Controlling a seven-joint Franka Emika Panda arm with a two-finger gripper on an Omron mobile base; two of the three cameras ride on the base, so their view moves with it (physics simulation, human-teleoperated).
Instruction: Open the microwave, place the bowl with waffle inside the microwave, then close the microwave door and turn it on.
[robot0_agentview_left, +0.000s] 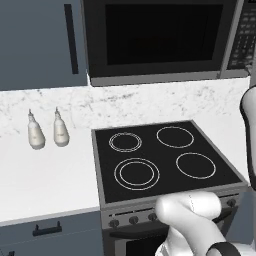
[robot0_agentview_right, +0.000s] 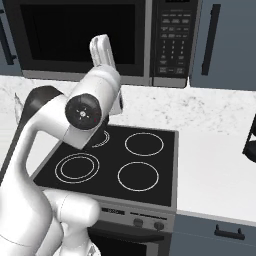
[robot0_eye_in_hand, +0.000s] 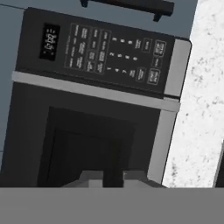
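The microwave hangs over the stove, and the microwave door with its dark glass lies flush with the front. Its button panel is at the right end. In the hand view the microwave appears rolled sideways, with the button panel above the microwave door. My gripper points at the door from a short distance, its two tips close together with nothing between them. The white hand is raised in front of the door glass. The bowl and the waffle are out of view.
A black four-ring stovetop lies below the microwave, with oven knobs along its front. Two white bottles stand on the marble counter to the left. Blue-grey cabinets flank the microwave. A dark object shows at the right edge.
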